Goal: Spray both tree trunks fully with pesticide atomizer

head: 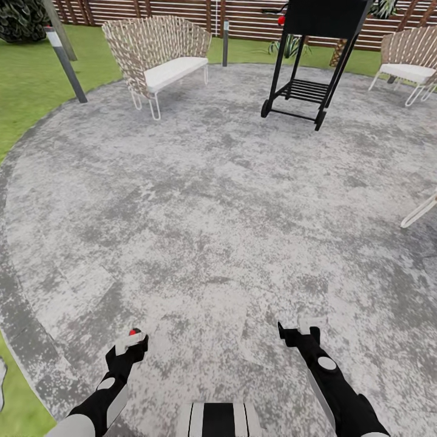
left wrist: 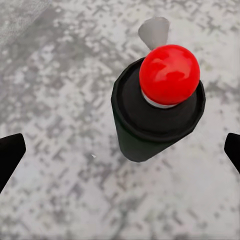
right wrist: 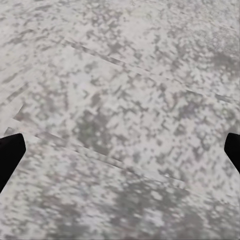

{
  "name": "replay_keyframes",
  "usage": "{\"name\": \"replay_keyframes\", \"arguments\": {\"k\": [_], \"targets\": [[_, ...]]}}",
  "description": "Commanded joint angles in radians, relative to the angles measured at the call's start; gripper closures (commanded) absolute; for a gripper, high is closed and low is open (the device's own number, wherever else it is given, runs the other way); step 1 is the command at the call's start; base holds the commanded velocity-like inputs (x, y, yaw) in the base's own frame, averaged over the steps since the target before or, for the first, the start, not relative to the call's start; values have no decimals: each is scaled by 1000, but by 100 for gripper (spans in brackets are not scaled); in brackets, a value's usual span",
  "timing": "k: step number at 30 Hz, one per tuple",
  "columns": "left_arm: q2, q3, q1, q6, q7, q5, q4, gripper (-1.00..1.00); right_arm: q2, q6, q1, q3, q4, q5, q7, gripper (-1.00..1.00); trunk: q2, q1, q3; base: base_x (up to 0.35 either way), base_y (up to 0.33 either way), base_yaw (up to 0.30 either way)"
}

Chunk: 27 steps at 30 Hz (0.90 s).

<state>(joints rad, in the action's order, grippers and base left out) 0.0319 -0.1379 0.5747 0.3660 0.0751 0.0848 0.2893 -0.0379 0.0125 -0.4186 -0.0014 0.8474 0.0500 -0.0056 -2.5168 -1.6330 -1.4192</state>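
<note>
The pesticide atomizer (left wrist: 150,115), a small black bottle with a round red top, stands upright on the speckled grey concrete floor (head: 218,200). My left gripper (head: 127,344) hovers right over it and is open. In the left wrist view the bottle sits between the wide-apart fingertips (left wrist: 10,155), touching neither. In the head view only its red top (head: 132,332) peeks out beside the gripper. My right gripper (head: 300,331) is open over bare paving, with nothing between its fingers (right wrist: 10,152). A grey-brown column (head: 59,27) at the far left may be a tree trunk; I cannot tell.
A wicker chair (head: 158,54) stands at the back left and a black grill cart (head: 309,60) at the back middle. Another chair (head: 413,60) is at the far right, with a white leg (head: 419,212) nearer. A dark post (head: 67,64) rises by the lawn (head: 24,103). The slat fence (head: 182,9) closes the back.
</note>
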Motion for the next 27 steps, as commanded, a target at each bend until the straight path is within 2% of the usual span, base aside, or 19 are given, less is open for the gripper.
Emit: {"name": "replay_keyframes", "arguments": {"k": [1, 19, 27], "targets": [[0, 4, 0, 4, 2, 9, -1, -100, 0, 1, 0, 0, 0, 5, -1, -100, 0, 0, -1, 0, 0, 0], [1, 4, 1, 4, 2, 9, 0, -100, 1, 0, 0, 0, -2, 6, -1, -100, 0, 0, -1, 0, 0, -1], [1, 3, 1, 4, 2, 9, 0, -100, 2, 0, 0, 0, -1, 5, -1, -100, 0, 0, 1, 0, 0, -88]]}}
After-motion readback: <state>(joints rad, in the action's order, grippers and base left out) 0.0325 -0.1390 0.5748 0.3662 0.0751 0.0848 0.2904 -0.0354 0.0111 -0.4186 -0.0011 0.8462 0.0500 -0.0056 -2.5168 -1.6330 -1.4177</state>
